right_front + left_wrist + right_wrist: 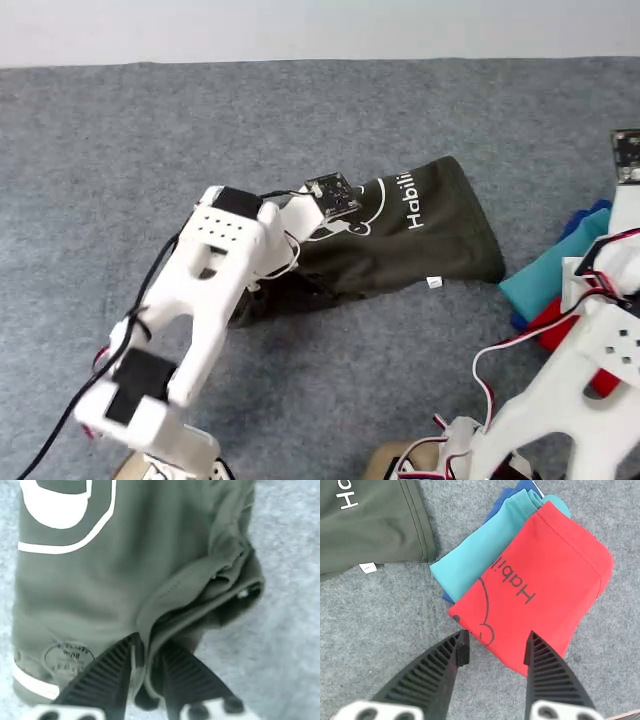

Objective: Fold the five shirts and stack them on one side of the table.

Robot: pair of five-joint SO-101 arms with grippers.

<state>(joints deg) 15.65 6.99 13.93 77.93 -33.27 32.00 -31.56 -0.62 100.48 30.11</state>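
Left gripper (148,645) pinched tight on a bunched edge of the dark green shirt (430,235), mid-table (120,150) — fold in hand; right gripper (496,645) hangs part open, empty, over the red shirt (545,570) topping the stack; next — probably draw that edge across, flat.

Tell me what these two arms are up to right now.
They are folding shirts. The left tool is shut on a bunched edge of the dark green shirt, which lies mid-table on the grey table. The right tool hangs open over a stack beside that arm: a red shirt on top, a teal shirt under it and a blue shirt at the bottom.
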